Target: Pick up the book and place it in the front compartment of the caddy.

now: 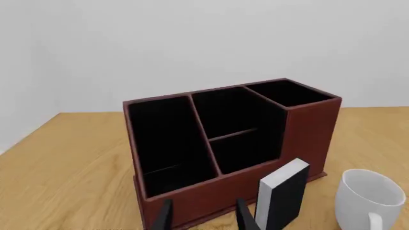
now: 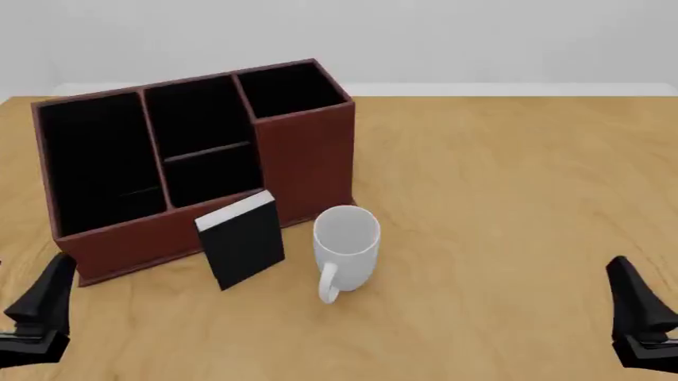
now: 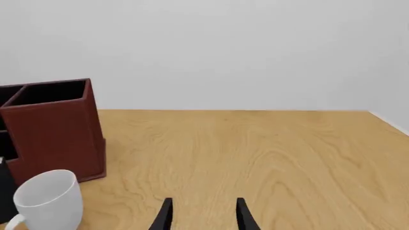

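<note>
Both pincers sit at the near table edge, left pincer (image 2: 37,313) and right pincer (image 2: 641,317), each released and grasping nothing, well apart from the work; the book (image 2: 241,239) stands upright on the table (image 2: 498,198), leaning back against the caddy (image 2: 307,159) near wall, just left of the mug (image 2: 347,248). Its long axis runs near-vertical, tilted slightly; the black cover faces the camera; the white page edge points up. Judged procedure: approach with the left pincer, close on the upper edge across its thickness, clear the mug, lift straight, then lower into the front middle compartment (image 2: 217,171).
</note>
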